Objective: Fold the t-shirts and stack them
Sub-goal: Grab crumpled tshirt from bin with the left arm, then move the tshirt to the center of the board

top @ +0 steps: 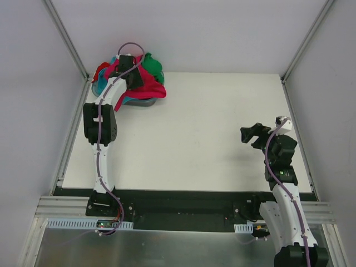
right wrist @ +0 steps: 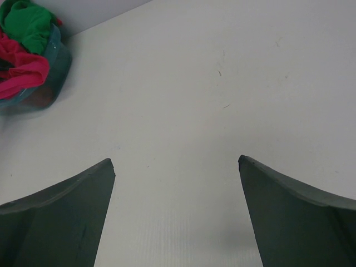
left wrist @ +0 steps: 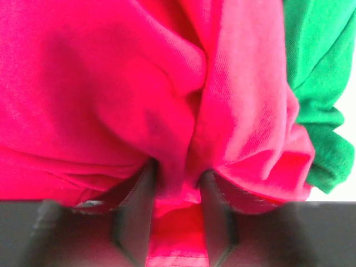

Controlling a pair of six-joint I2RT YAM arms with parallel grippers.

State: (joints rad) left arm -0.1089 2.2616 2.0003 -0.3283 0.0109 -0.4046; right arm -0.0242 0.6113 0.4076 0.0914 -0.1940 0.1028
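Pinching a fold of the crimson-pink t-shirt [left wrist: 111, 83] heaped on the grey basket [top: 142, 102] at the table's [top: 211, 128] far-left corner, the left gripper [left wrist: 177, 172] may drag the tangled green t-shirt [left wrist: 317, 67] or the basket along, while the right gripper [right wrist: 175, 167] hangs wide open and empty.

The top camera is looking down from high above, well back from the pile of shirts [top: 150, 86]. The left wrist camera is pressing right against that pile [left wrist: 111, 89], while the right wrist camera is facing it low across the table [right wrist: 194, 83] from well apart. All three are sharing the pile.
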